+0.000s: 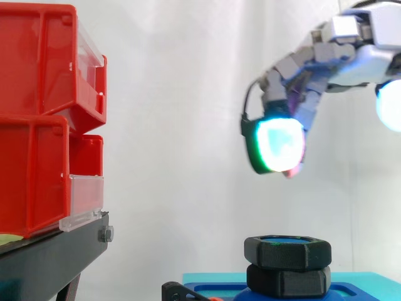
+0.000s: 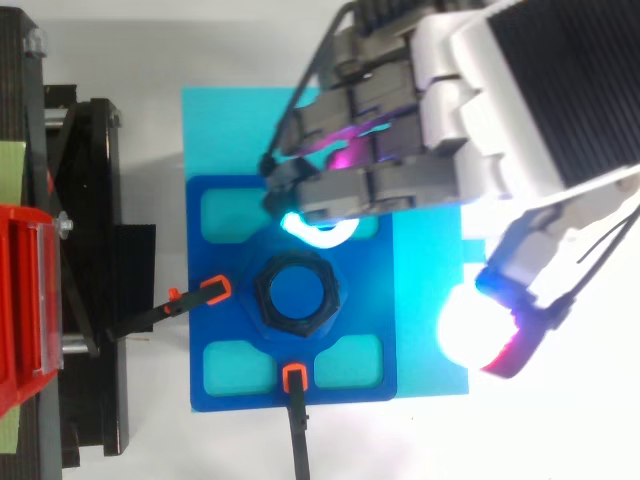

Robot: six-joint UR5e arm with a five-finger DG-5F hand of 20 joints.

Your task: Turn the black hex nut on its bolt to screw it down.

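The hand (image 1: 366, 56) hovers above the nut (image 1: 287, 252), fingers loosely bent, gripping nothing. That nut looks hard, light, flat-sided: pinch two opposite flats, I'd say.

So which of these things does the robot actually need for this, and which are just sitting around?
For the job:
- black hex nut
- blue bolt inside it
- hand hovering above, fingers holding nothing
- blue plate under the nut

Just standing by:
- red bins
- black stand
- white curtain

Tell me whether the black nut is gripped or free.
Free: the robot hand hovers above the black hex nut, clear gap between.
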